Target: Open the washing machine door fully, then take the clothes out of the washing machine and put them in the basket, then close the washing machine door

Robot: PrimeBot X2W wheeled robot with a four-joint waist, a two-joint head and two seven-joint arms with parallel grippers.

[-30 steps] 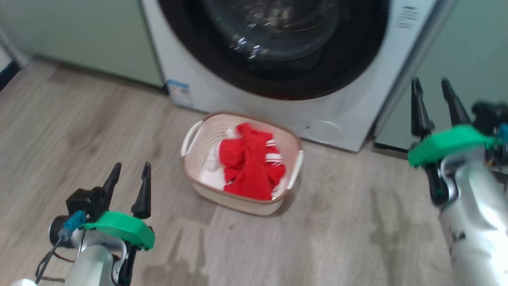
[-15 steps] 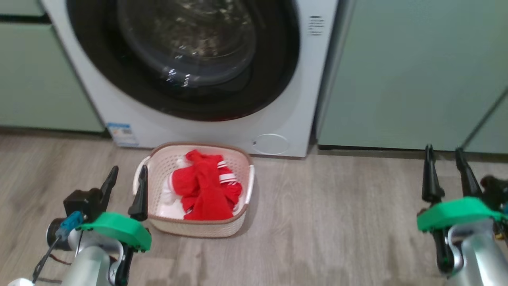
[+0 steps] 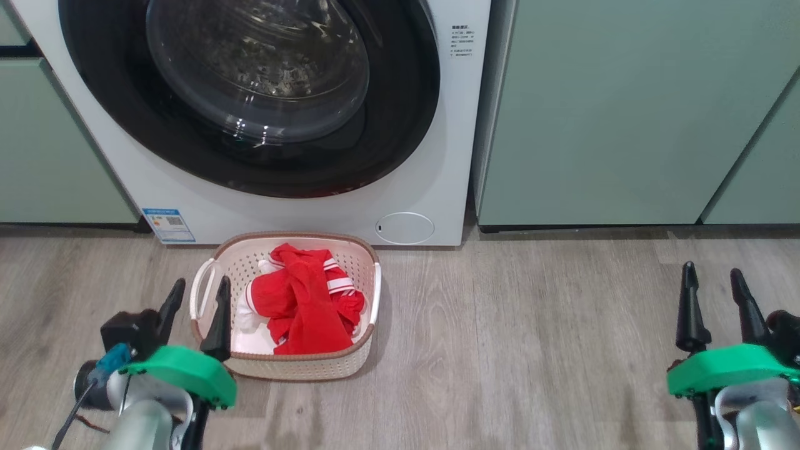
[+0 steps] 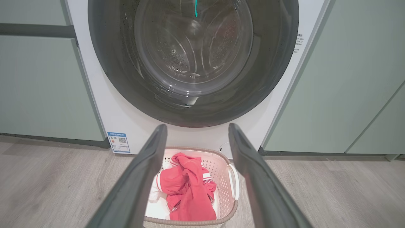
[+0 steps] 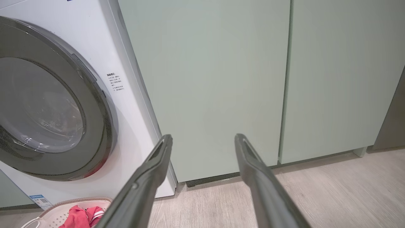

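Observation:
The white washing machine point(image 3: 447, 137) stands at the upper left, and its door point(image 3: 256, 75) with the black rim lies flat against its front. On the floor just before it sits the cream basket point(image 3: 294, 370), and the red clothes point(image 3: 303, 306) lie heaped inside. My left gripper point(image 3: 200, 294) is open at the basket's left handle, holding nothing. My right gripper point(image 3: 712, 281) is open far to the right, over bare floor. The left wrist view looks between open fingers point(image 4: 148, 164) at the door point(image 4: 193, 60), the basket point(image 4: 225, 190) and the clothes point(image 4: 186, 190).
Pale green cabinets point(image 3: 625, 112) flank the machine on both sides; the right wrist view faces a cabinet door point(image 5: 208, 79). A round filter cover point(image 3: 405, 227) and a blue label point(image 3: 169, 225) sit low on the machine. Wood-look floor point(image 3: 531, 350) spreads to the right of the basket.
The head camera has swung, so the whole picture has shifted and levelled, with machine and basket now further left. Both grippers stay open; the clothes still lie in the basket.

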